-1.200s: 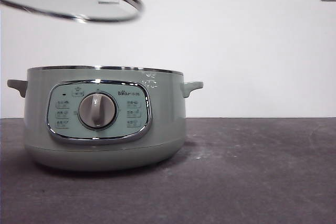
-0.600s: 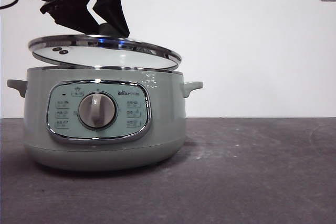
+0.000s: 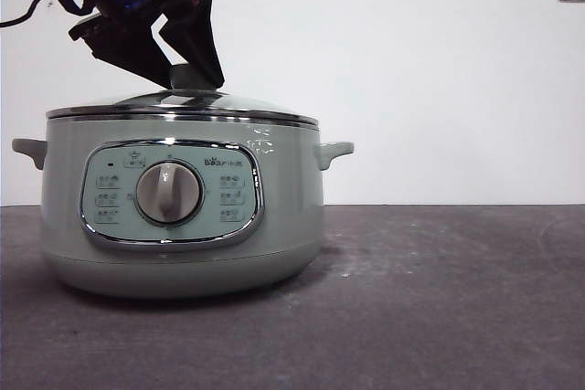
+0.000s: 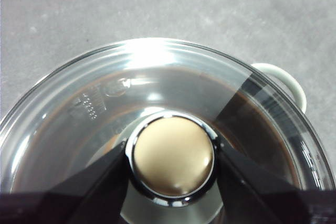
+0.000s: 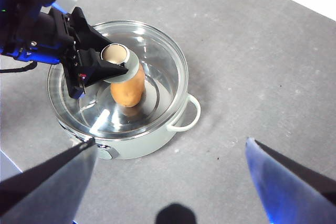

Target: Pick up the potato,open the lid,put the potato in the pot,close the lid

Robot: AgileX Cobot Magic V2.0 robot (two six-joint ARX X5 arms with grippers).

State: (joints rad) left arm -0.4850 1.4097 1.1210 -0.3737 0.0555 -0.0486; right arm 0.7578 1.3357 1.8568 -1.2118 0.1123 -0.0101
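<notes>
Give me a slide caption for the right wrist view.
Left gripper grips the knob of the lid seated on the pot, potato inside.

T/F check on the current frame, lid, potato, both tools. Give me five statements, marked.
1. The lid sits level on the pot rim. True.
2. The potato lies on the table beside the pot. False: it is inside the pot, seen through the glass.
3. The left tool is shut on the lid's knob. True.
4. The right tool holds the potato. False: it is open, holds nothing, and hangs high above the table.
5. The pot has its dial facing the front camera. True.
</notes>
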